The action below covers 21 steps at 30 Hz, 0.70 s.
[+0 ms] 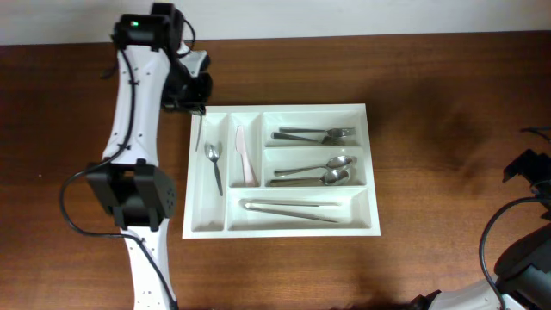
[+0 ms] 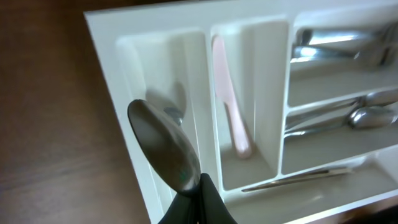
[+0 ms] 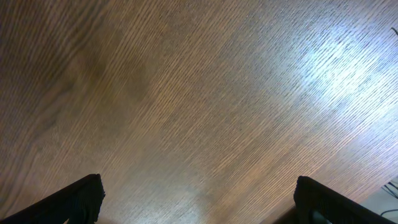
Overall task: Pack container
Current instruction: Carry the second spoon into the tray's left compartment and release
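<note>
1. Nearest the left wrist camera is a spoon (image 2: 163, 144). Its bowl sticks out from the left gripper (image 2: 199, 200), whose fingers are pinched tight on it just below the bowl.
2. The tray (image 1: 284, 233) sits mid-table. The held spoon hangs over its far-left corner, above the outer narrow slot and just inside the left rim.
3. That slot runs lengthwise from the far side to the near side. Another spoon (image 1: 214, 164) already lies along it, so I'd judge the held one should line up the same way.
4. Room is tight, with slot walls close on both sides and a pale knife (image 1: 244, 155) next door.
5. The right gripper (image 3: 199, 202) hangs spread wide over the bare table (image 1: 448, 129), well away from the tray, so the left arm is nearer.
</note>
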Motion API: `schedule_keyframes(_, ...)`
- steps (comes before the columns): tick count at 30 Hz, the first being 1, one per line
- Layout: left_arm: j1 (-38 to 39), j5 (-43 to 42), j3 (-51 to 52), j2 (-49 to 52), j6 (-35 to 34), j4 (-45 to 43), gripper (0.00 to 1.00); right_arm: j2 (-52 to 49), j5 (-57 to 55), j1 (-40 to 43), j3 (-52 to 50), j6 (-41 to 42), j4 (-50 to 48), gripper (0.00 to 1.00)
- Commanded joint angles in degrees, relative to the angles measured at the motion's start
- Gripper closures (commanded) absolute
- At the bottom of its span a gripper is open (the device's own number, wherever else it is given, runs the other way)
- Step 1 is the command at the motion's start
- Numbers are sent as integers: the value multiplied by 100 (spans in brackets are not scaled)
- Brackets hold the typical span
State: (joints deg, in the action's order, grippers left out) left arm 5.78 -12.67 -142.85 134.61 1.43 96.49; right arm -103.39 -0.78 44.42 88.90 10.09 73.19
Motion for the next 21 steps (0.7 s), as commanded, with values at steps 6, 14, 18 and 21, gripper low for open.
schedule_keyframes(6, 35, 258, 1108, -44, -195, 22, 98, -26, 13, -15, -31, 4, -2, 1)
schedule_keyframes(14, 129, 232, 1252, -44, -195, 22, 98, -26, 13, -15, -31, 7, -2, 1)
schedule_keyframes(18, 184, 240, 1252, -44, -192, 24, 94, -26, 13, -15, -31, 7, -2, 1)
schedule_keyframes(21, 190, 240, 1252, -44, -192, 24, 86, -26, 13, -15, -31, 7, -2, 1)
